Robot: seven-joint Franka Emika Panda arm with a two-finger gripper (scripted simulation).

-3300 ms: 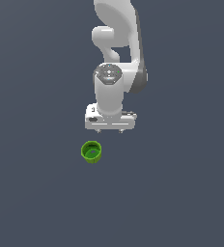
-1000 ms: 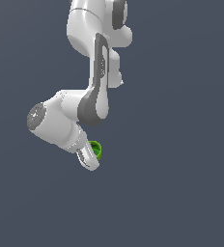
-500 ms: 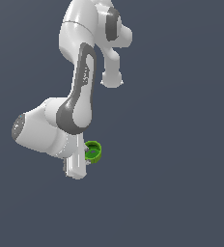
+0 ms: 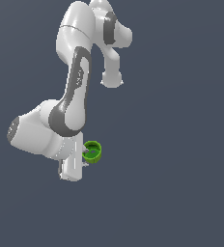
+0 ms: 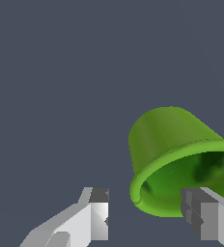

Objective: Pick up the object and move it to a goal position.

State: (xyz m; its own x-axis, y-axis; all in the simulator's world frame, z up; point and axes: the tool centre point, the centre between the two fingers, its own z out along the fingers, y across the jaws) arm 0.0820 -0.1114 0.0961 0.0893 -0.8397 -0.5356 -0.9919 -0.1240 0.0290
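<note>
Jaws stand apart, and the wrist view shows this most clearly. One finger (image 5: 95,212) is outside the green cup (image 5: 174,159), with a gap of dark background between it and the cup's rim. The other finger (image 5: 203,214) is in front of the cup's mouth, so it covers a part of the darker green inside. The gripper (image 5: 147,212) seems to straddle one side of the rim, with a finger on each side of the wall, but the fingers do not press on the cup; at least the outer finger is clearly apart from it. The cup lies tilted toward the camera: its thick bright rim and its inside are seen, and its closed base points away. Behind the cup there is only the flat dark grey ground (image 5: 61,72).

Seen from the exterior view, the white arm (image 4: 75,91) bends down from the upper part of the picture, and its thick wrist section is at the exterior view's left. The gripper (image 4: 85,157) is at the low end of the arm, just beside the cup (image 4: 92,151), and the cup is at the exterior view's right of the white hand body. The cup's open mouth faces up, and a little of a grey fingertip shows against it. Whether the finger touches the cup is too small to tell in this view. The dark grey ground (image 4: 181,144) fills the rest of the picture.
</note>
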